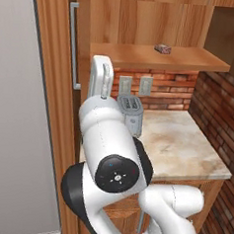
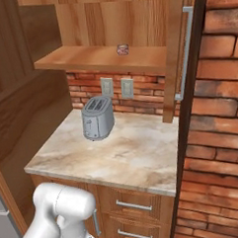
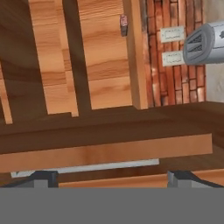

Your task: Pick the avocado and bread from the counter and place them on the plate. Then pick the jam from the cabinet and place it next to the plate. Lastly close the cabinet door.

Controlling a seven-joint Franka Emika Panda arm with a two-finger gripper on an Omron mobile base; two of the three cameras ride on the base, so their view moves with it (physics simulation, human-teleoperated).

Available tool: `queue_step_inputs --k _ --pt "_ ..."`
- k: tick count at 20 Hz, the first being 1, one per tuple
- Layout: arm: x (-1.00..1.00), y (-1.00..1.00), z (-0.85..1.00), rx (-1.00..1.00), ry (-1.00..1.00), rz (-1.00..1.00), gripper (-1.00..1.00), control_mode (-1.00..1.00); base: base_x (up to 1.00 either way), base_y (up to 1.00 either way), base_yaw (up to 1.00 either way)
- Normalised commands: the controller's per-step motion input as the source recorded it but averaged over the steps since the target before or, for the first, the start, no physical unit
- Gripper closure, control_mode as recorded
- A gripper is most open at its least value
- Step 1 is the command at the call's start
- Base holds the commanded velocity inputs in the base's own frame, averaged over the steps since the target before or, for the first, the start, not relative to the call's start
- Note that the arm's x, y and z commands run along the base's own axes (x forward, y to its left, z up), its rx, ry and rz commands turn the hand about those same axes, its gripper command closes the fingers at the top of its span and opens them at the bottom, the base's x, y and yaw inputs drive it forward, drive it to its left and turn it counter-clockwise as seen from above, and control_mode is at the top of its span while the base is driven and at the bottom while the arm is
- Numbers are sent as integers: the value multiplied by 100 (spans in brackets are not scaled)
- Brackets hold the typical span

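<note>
The jam [image 1: 163, 48] [image 2: 122, 49] is a small jar standing alone on the shelf of the open cabinet [image 2: 98, 58]; in the rolled hand view the jam [image 3: 124, 22] is small and far off at the top. My gripper [image 3: 113, 180] is open with nothing between its fingertips [image 3: 43, 177], close to a wooden edge of the cabinet door [image 3: 105, 153] with a silver strip along it. The beige counter [image 1: 181, 148] [image 2: 128, 155] lies below the shelf. The avocado, the bread and the plate are out of view.
A grey toaster [image 1: 130, 112] [image 2: 97, 117] [image 3: 203, 43] stands at the back left of the counter below two wall sockets [image 2: 117, 86]. Open doors with silver handles [image 1: 72, 46] [image 2: 187, 53] flank the cabinet. A brick wall [image 2: 214, 111] bounds the right side.
</note>
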Motion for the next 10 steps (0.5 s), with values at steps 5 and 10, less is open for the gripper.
queue_step_inputs --k 5,10 --pt "17 10 0 0 0 0 -100 -100 0 0 0" --pt "22 14 -1 0 2 0 -100 -100 0 0 0"
